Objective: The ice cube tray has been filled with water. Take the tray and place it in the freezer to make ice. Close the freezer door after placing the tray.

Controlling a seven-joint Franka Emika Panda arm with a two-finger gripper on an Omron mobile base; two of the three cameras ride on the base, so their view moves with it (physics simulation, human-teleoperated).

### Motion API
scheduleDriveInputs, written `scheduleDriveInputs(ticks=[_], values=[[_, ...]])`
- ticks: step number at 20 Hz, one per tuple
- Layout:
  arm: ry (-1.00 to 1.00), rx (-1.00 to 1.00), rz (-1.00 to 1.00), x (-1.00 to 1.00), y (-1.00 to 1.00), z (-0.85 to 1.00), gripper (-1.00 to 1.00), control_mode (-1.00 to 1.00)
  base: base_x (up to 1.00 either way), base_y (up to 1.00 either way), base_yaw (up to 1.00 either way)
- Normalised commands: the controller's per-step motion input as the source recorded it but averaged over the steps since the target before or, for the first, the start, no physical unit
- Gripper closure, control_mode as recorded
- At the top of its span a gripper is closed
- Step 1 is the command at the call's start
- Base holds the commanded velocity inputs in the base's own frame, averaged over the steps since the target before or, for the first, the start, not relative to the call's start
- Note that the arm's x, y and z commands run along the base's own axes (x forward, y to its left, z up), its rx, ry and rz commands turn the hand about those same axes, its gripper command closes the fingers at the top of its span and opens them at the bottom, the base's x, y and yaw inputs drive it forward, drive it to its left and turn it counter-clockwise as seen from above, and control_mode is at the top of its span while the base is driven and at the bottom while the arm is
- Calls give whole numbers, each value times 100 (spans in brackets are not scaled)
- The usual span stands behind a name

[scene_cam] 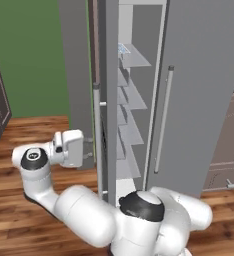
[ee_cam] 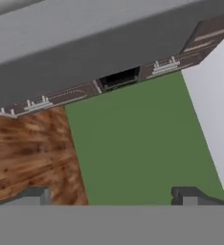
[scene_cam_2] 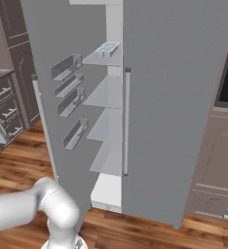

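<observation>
The ice cube tray (scene_cam: 122, 48) (scene_cam_2: 107, 47), white with pale blue water cells, lies on the top shelf of the freezer (scene_cam: 131, 95) (scene_cam_2: 108, 92). The freezer door (scene_cam: 109, 100) (scene_cam_2: 62, 44) stands wide open, its inner bins visible in the right base view and its bar handle (scene_cam: 97, 140) on the outer side. My gripper (scene_cam: 87, 150) (ee_cam: 113, 196) hangs low on the outer side of that door, close to the handle. It is open, its fingertips (ee_cam: 37, 195) wide apart with nothing between them, facing a green wall and the wood floor.
The plain grey fridge door (scene_cam: 204, 90) (scene_cam_2: 174, 97) is closed to the right of the freezer. Dark brown cabinets (scene_cam_2: 9, 97) (scene_cam: 229, 145) flank the refrigerator on both sides. A green wall (scene_cam: 29, 55) lies behind the open door.
</observation>
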Motion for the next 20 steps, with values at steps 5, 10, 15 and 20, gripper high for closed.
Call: scheduleDriveInputs(ticks=[5,10,15,20], values=[[3,-7,-13,0,0,-21,-100,-100,0,0,0],[12,-3,-1,0,0,-1,-100,-100,0,0,0],[10,-1,0,0,0,-4,-100,-100,0,0,0],[8,0,8,0,-5,-10,-100,-100,0,0,0]])
